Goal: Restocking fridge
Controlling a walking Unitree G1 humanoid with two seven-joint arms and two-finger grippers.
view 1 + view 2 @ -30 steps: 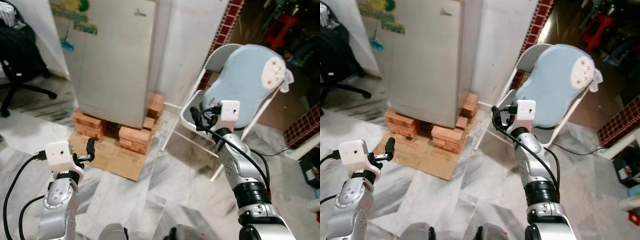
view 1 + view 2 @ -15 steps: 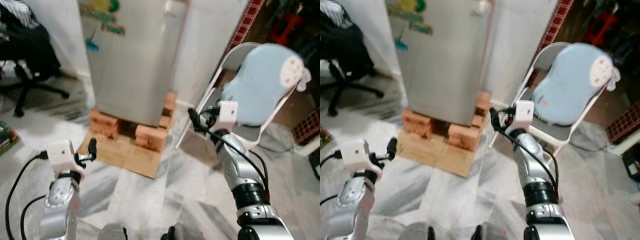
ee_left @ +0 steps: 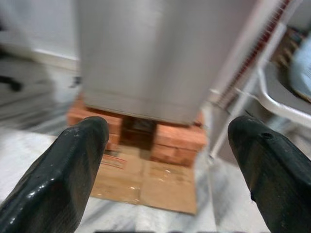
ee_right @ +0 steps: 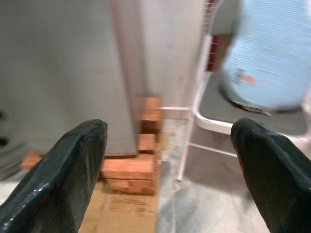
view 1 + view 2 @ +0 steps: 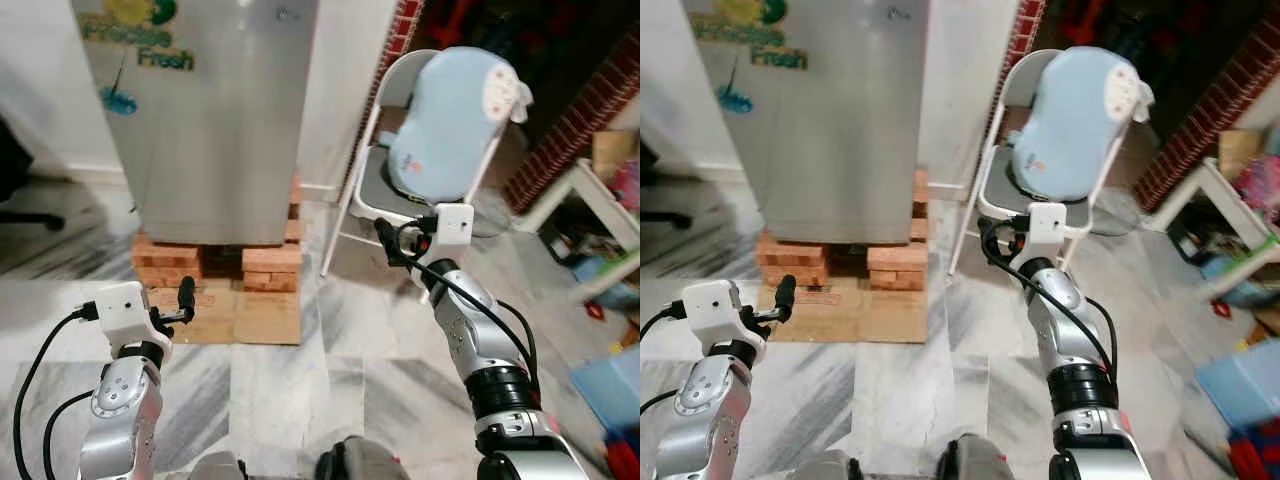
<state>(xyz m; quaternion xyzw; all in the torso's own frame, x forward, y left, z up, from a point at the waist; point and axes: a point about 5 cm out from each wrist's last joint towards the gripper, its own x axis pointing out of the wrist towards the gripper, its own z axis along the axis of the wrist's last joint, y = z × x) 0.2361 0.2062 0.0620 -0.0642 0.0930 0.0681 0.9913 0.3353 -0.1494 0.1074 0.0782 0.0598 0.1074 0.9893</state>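
Note:
A grey fridge [image 5: 210, 120] with its door shut stands ahead on stacks of red bricks [image 5: 270, 268] and a sheet of cardboard [image 5: 255, 318]. A green and blue sticker sits on its upper left. My left gripper [image 5: 185, 295] is held low over the marble floor, in front of the bricks, open and empty. In the left wrist view the left gripper [image 3: 167, 170] points at the fridge's base. My right gripper [image 5: 384, 238] is raised to the right of the fridge, near a folding chair, also open and empty. The right wrist view has the right gripper [image 4: 167, 170] framing the fridge's side and bricks.
A white folding chair [image 5: 360, 200] with a light blue cushion [image 5: 450, 110] stands right of the fridge. A red brick wall [image 5: 560, 130], a white table [image 5: 590, 190] and a blue box [image 5: 610, 385] lie to the right. An office chair's base [image 5: 20, 215] is at the left.
The camera has swung, so the fridge now faces me squarely and the room's right side has come into view. Both arms keep the same pose with open fingers.

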